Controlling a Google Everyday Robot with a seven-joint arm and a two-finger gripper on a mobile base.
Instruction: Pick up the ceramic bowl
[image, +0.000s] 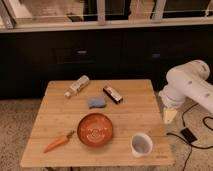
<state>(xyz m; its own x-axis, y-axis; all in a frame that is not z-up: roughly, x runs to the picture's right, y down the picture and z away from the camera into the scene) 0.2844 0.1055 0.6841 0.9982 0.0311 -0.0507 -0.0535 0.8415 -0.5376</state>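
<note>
Bowl (95, 129): round, shallow, glossy orange-red, faint pale pattern inside. It sits near the table's (135, 107) front edge, about mid-width. I see the gripper (170, 116) off the right edge, pointing down, spread wide, holding nothing. Bowl is well apart from it, no contact.

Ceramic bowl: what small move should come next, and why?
Probably carry the pincer in over the ceramic bowl, staying high: it hangs empty off the edge of the table, the bowl sits mid-table, and the white cup stands near that path.
</note>
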